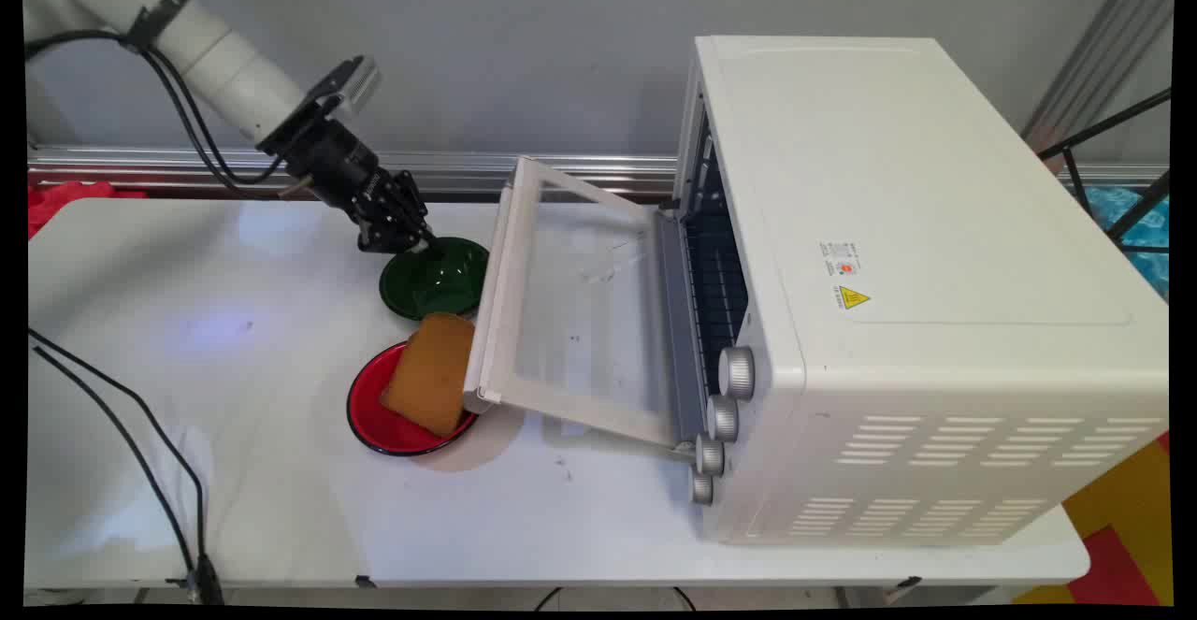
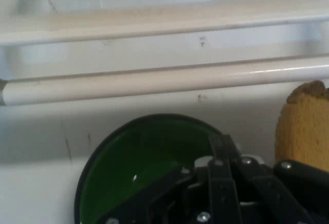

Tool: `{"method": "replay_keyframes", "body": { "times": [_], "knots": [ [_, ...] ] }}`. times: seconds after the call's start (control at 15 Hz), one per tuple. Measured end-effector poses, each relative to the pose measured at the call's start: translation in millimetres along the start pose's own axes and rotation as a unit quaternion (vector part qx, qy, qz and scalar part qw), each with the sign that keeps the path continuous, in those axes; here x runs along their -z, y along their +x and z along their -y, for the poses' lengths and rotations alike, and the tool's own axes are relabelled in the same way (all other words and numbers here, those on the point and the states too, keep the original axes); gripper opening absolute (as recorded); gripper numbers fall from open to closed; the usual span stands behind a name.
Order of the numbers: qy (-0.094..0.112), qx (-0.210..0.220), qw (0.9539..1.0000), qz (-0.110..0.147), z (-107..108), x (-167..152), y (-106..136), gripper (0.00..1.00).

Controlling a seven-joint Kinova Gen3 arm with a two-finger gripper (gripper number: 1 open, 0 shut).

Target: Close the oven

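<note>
My black gripper [image 1: 416, 244] is down at the far left rim of a dark green bowl [image 1: 444, 279] on the white table. Its fingers look closed on that rim. The hand view shows the gripper [image 2: 218, 154] over the green bowl [image 2: 139, 157], one finger [image 2: 221, 144] crossing the rim. In front of the bowl, a brown slice of toast [image 1: 430, 372] leans on a red plate [image 1: 374, 419]. The toast [image 2: 303, 126] shows at the right edge of the hand view.
A white toaster oven [image 1: 916, 274] fills the table's right side. Its glass door [image 1: 580, 311] hangs open to the left, and the door handle [image 1: 486, 302] reaches over the bowl and plate; the handle bar [image 2: 154, 80] crosses the hand view. Black cables [image 1: 140, 442] lie at the left.
</note>
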Motion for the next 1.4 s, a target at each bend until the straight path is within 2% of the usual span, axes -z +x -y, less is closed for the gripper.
{"method": "replay_keyframes", "body": {
  "times": [0.33, 0.93, 1.4],
  "knots": [
    [-0.004, 0.001, 0.9998, -0.017, -2.3, -25.1, -3.6, 0.00],
    [-0.013, 0.005, 0.9994, -0.032, -6.6, -66.4, -12.4, 0.00],
    [-0.006, 0.016, 0.9986, -0.051, -7.3, -84.6, -8.8, 0.00]
  ]
}}
